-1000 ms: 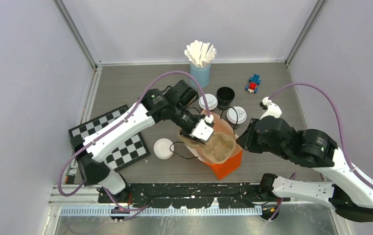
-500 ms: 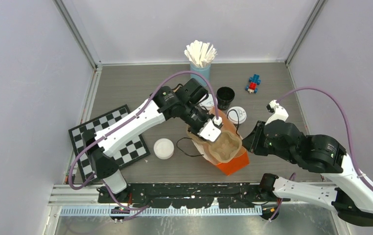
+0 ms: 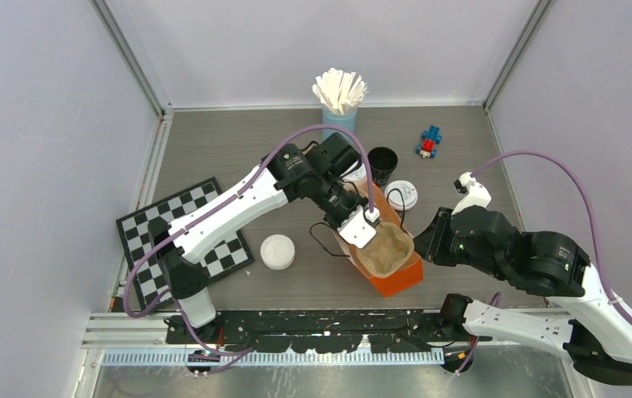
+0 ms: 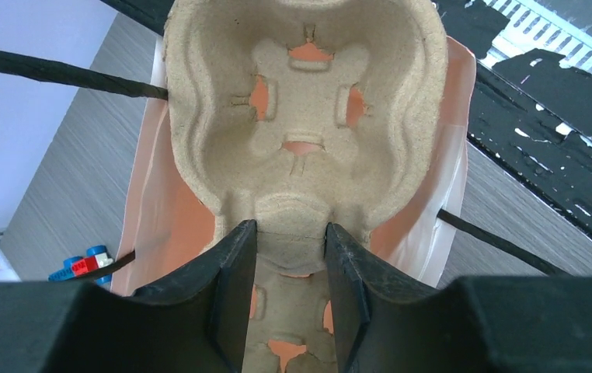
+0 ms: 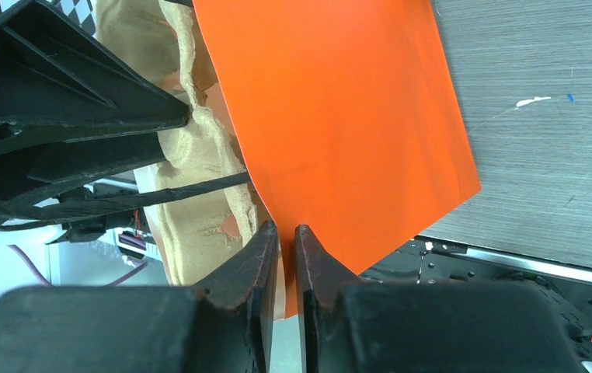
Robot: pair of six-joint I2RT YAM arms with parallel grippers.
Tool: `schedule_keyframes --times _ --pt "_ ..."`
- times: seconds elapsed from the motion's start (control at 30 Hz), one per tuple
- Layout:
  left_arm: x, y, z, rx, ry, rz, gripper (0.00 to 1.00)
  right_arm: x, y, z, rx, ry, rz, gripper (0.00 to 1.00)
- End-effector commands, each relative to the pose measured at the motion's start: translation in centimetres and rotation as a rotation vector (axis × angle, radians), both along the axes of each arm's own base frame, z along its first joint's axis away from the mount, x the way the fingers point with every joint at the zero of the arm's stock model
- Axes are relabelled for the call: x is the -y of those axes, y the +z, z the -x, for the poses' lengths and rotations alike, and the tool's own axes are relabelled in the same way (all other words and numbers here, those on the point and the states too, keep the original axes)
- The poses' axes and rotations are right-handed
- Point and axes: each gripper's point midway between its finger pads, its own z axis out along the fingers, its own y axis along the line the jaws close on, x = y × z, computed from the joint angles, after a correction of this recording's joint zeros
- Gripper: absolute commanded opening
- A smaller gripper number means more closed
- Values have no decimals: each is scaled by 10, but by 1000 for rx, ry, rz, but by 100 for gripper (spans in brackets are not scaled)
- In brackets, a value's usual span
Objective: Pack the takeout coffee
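Note:
My left gripper point(image 3: 363, 226) is shut on the middle ridge of a tan pulp cup carrier point(image 3: 387, 249) and holds it in the mouth of an orange bag point(image 3: 399, 280). In the left wrist view the gripper point(image 4: 289, 239) clamps the carrier point(image 4: 308, 116), whose pockets are empty. My right gripper point(image 3: 425, 239) is shut on the bag's right edge; in the right wrist view the gripper point(image 5: 286, 233) pinches the orange bag point(image 5: 339, 109). A lidded black coffee cup point(image 3: 401, 196) stands just behind the bag. Another one point(image 3: 357, 175) is partly hidden by my left arm.
An open black cup point(image 3: 381, 163) without a lid stands behind the bag. A round white lid point(image 3: 278, 251) sits left of the bag. A light-blue cup of white stirrers point(image 3: 340, 116) is at the back, a blue-and-red toy point(image 3: 430, 142) at back right, and a checkerboard point(image 3: 213, 259) at left.
My left gripper has moved right with the carrier. The bag and my right gripper have shifted a little to the right.

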Motion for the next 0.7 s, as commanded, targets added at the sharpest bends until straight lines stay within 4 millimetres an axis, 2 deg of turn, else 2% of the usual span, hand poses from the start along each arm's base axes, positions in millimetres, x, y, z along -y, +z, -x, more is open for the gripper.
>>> schedule_keyframes --times 0.0,0.07,0.17,0.33,0.43,0.57,0.67 --pt "-1 6 2 17 -16 4 40 0 6 -4 19 -26 -28 21" --pt "-2 5 4 -5 -4 -5 39 7 10 -8 24 -89 -37 26" --pt "-3 5 4 -20 30 -20 38 13 15 -8 -1 -145 -40 28" --pt "-2 -1 -9 34 76 -40 37 14 13 1 -69 -145 -12 34" --pt "3 3 -13 53 73 -22 36 12 11 3 -77 -126 -3 30" --pt "8 6 -20 85 64 -8 36 17 2 6 -76 -108 19 20" --pt "12 8 -22 90 67 -7 36 23 1 10 -66 -106 0 17"
